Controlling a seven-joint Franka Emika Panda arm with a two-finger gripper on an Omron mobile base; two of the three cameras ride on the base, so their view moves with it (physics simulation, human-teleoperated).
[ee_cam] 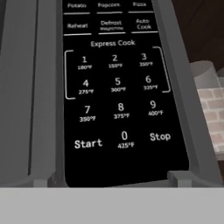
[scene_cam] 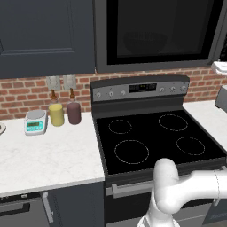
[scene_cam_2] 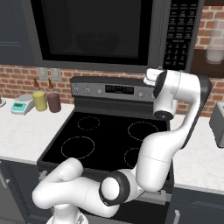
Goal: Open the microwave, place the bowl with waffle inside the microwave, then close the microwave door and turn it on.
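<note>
Above the stove we see the microwave hanging with its microwave door shut flat against the front. Through the black glass we make out the dim outline of the bowl sitting inside the cavity, toward the middle; in the right base view the same faint round shape shows behind the window. We cannot make out the waffle through the dark glass.

To the right of the door runs the keypad panel, and our arm reaches up to it, the hand raised just in front of its lower part. From the hand view we look straight along the claw at the keypad: number keys in rows, with Start at lower left, the zero key beside it and Stop at lower right. Two grey finger tips stand at the bottom corners of that view, far apart, so the claw is spread wide and grips nothing. Whether a tip touches the panel we cannot tell.

On the white tabletop left of the stove stand a small teal kitchen scale, a yellow bottle and a dark maroon bottle, side by side against the brick wall. All four stove rings lie bare.
</note>
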